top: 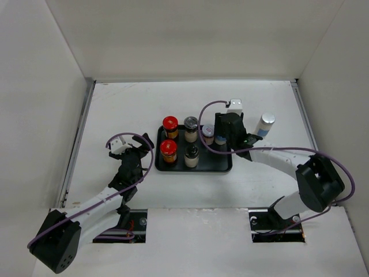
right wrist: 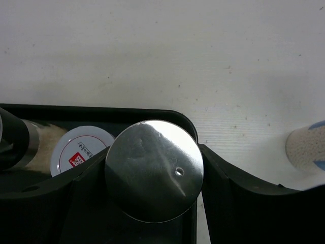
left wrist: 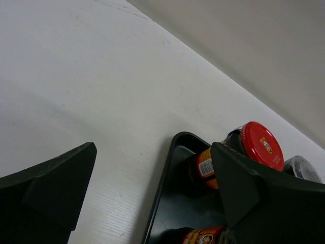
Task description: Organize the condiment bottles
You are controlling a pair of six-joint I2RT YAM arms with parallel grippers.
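A black tray [top: 222, 167] holds two red-lidded dark jars [top: 170, 123] [top: 168, 148], two dark-lidded jars [top: 191, 123] [top: 192, 152] and a pale-lidded jar [top: 207, 132]. My right gripper [top: 226, 134] is over the tray's right end. In the right wrist view it [right wrist: 152, 170] is opening around a silver-capped bottle [right wrist: 154, 168] upright just inside the tray's corner. A second white silver-capped bottle [top: 266, 123] stands on the table right of the tray and also shows in the right wrist view [right wrist: 306, 148]. My left gripper [top: 130, 151] is open and empty left of the tray.
White walls enclose the white table [top: 127, 104] on the left, back and right. The left wrist view shows the tray's left rim [left wrist: 161, 189], a red-lidded jar [left wrist: 260, 145] and bare table beyond. A white cable box [top: 234, 104] rides on the right wrist.
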